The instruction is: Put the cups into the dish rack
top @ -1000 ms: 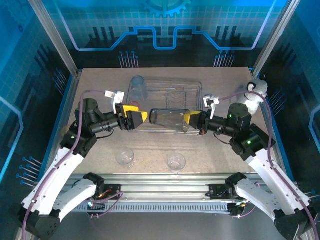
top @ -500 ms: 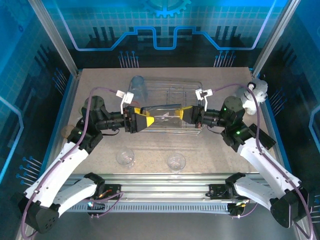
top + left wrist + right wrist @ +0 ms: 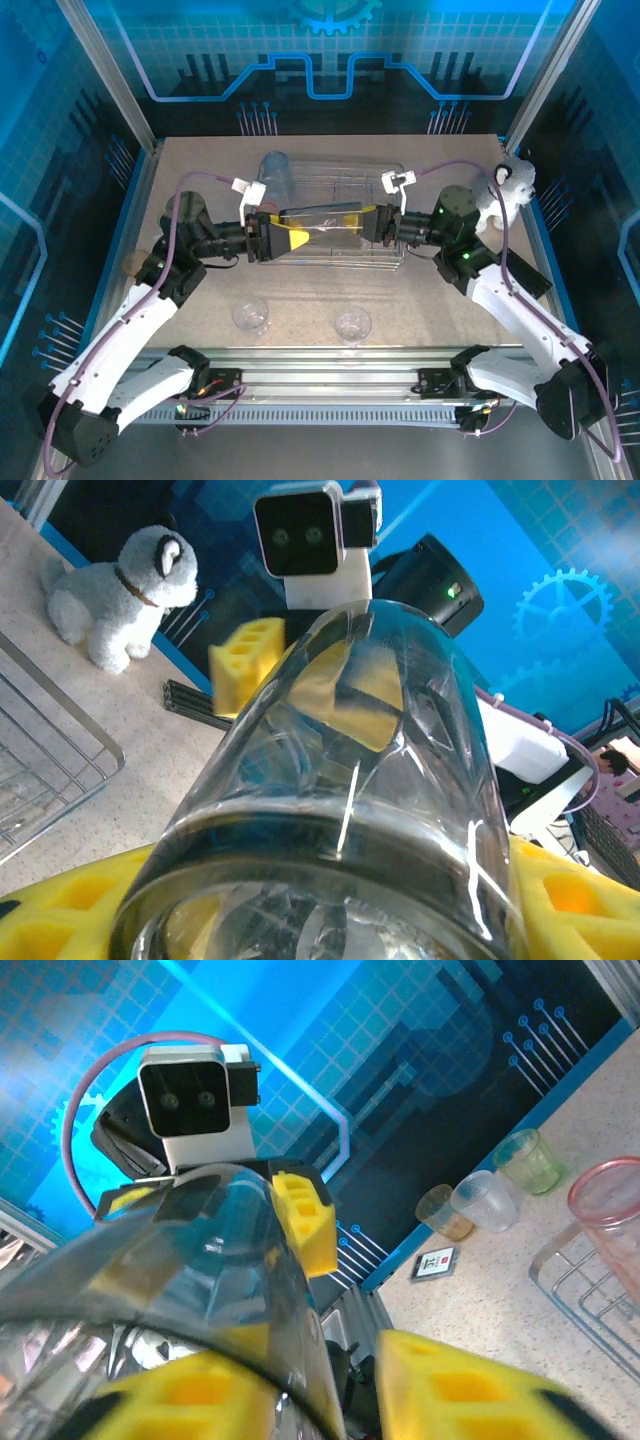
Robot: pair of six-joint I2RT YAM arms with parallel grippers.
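A: Why does the smoky cup (image 3: 328, 228) hang sideways above the dish rack (image 3: 398, 178)?

B: It bridges the two arms. The left end effector (image 3: 292, 238) takes one end and the right end effector (image 3: 363, 224) meets the other. I read it as a hand-over, to get a grip that suits setting it among the wires.

A: Which one carries it?

B: In the left wrist view the yellow pads (image 3: 570, 900) sit tight against both flanks, so the left looks clamped on the cup. In the right wrist view a dark sliver parts the outer finger (image 3: 470, 1390) from the cup's wall. Those fingers look apart, gripping nothing.

A: And the other cups?

B: A translucent cup (image 3: 275, 172) stands in the rack's far-left corner. One loose clear cup (image 3: 250, 314) and a second loose cup (image 3: 352, 323) wait on the surface (image 3: 440, 300) by the near edge — well apart from the rack. A green cup (image 3: 530, 1160), a frosted cup (image 3: 485, 1200) and a yellowish cup (image 3: 442, 1212) huddle at the surface's edge.

A: What can't you make out?

B: Which end is the smoky cup's mouth, because it blocks both wrist cameras. A pinkish cup (image 3: 610, 1200) is cut off beside rack wires — whether it is that corner cup, I cannot tell.
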